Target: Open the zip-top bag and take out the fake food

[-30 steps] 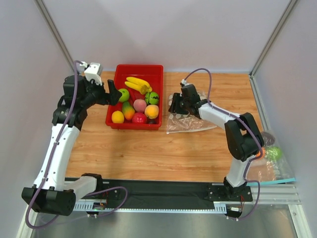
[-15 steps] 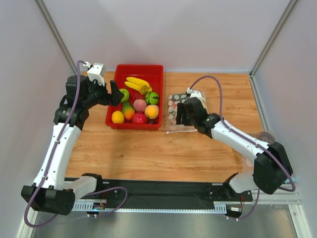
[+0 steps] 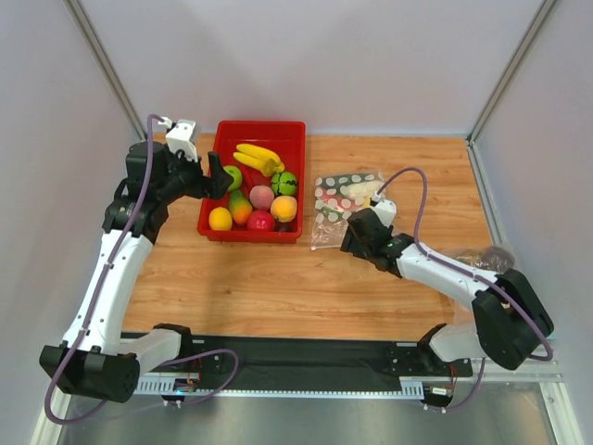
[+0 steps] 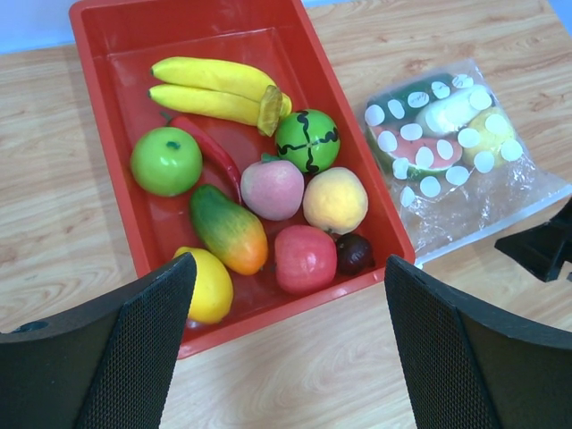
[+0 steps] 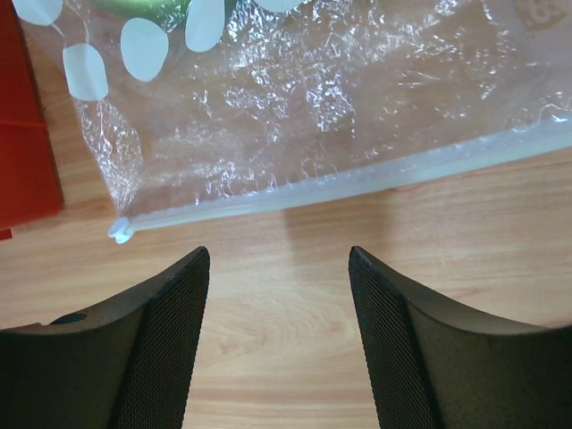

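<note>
Left tool (image 3: 215,174): fingers spread wide, nothing between them. It hangs over the left rim of the red plastic tray (image 3: 261,124). The arm is raised, elbow bent, wrist aimed right and down.

Left wrist view sorts what the overhead view crowds together in the tray: yellow bananas (image 4: 210,89), a green apple (image 4: 165,161) and other fruit. It also shows the clear zip-top bag with white dots (image 4: 474,201) lying flat on the wooden bench (image 3: 278,278), just right of the tray. The fake food shows through the plastic: a long white vegetable (image 4: 454,109), a pale yellow fruit (image 4: 490,134) and a dark green piece (image 4: 418,89).

The right wrist view shows the bag's pale zip strip (image 5: 357,179) most clearly. It runs as one line along the near edge, its end nub toward the tray.

Right tool (image 5: 277,268): fingers parted, bare wood between them, just short of the strip and not touching it. The right arm reaches low across the bench toward the tray's near right corner.
</note>
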Controlling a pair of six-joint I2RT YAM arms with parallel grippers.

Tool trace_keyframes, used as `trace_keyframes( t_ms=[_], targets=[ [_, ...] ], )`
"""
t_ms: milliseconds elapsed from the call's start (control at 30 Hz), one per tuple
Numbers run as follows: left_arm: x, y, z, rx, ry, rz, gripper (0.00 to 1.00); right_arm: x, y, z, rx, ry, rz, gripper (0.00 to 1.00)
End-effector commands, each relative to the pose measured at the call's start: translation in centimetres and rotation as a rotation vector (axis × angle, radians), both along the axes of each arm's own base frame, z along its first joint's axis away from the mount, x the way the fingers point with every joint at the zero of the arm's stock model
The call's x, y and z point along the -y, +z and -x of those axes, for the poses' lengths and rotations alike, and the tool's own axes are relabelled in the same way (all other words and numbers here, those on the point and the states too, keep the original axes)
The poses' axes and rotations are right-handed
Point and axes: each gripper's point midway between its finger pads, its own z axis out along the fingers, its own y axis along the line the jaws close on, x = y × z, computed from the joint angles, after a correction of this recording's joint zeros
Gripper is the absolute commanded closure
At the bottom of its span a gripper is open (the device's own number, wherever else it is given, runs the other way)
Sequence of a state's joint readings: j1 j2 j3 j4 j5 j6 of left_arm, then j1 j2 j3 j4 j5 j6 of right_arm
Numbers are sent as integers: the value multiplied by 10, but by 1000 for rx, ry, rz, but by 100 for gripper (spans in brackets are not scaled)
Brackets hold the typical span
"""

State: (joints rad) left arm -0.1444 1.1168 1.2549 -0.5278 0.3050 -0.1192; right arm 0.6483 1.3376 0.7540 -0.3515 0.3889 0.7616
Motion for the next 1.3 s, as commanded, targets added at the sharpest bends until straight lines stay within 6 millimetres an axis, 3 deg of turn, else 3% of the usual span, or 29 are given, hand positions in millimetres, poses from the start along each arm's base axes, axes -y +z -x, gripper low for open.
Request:
trace_keyframes(
  t_ms=[0,200,467,967,1267],
  targets=[
    [1,10,-2,51,-11,-17,7,-12,5,-26,69,-73,-57,35],
    [1,8,-3,45,-12,-18,8,-18,-6,-31,58,-96,-83,35],
    [2,7,-3,47,-17,-22,8,-12,-13,-42,103,-151,-66,36],
    [3,9,-2,52,-19,-23,8,-14,-31,-32,50,-191,-119,37],
    [2,9,-1,53,-19,-26,7,-7,-42,-42,84,-244,-86,46]
  ],
)
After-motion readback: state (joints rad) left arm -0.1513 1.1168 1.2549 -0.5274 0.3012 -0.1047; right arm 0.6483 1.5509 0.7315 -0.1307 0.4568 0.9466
